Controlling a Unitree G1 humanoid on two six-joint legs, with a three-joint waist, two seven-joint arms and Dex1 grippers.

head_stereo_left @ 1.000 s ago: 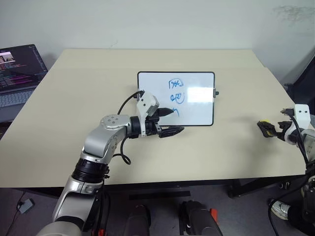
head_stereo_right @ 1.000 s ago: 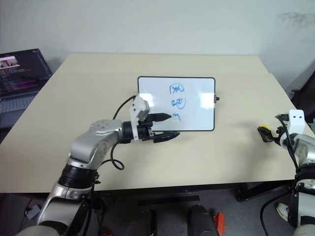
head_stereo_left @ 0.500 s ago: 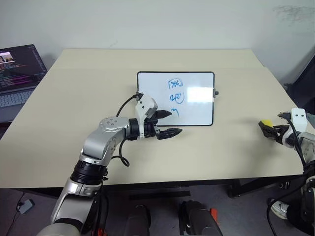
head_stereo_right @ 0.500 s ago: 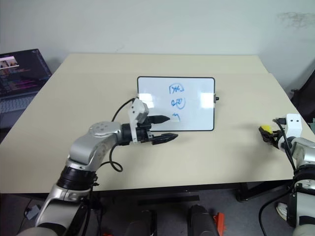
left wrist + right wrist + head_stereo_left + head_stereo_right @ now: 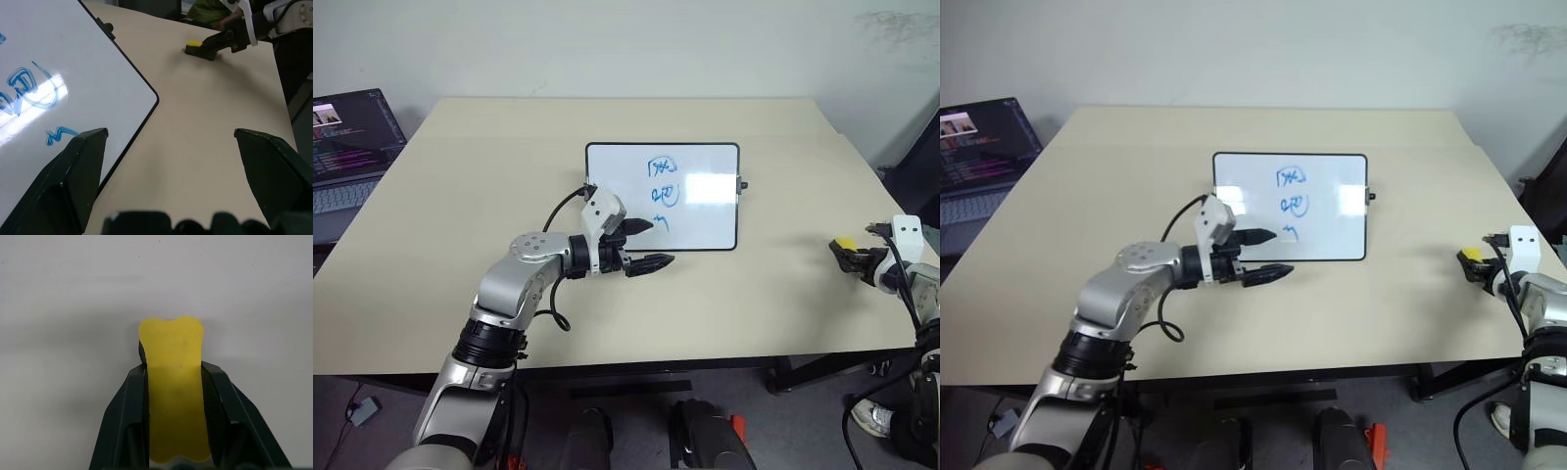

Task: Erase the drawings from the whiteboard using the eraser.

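1. Holding my right gripper (image 5: 172, 382) at the right edge of the head view, I have its two black fingers pinching the yellow eraser (image 5: 171, 357), which still looks to be resting on the beige table (image 5: 489, 196); the grip is set so I can lift next, I judge.
2. My left gripper (image 5: 644, 245) sits mid-frame with its fingers spread wide and nothing between them, at the lower left corner of the whiteboard (image 5: 705, 211), probably placed to steady it.
3. Upper centre, the whiteboard stands upright, well apart from the eraser.
4. All three blue drawings (image 5: 662, 191) remain in their column, so no wiping is done.
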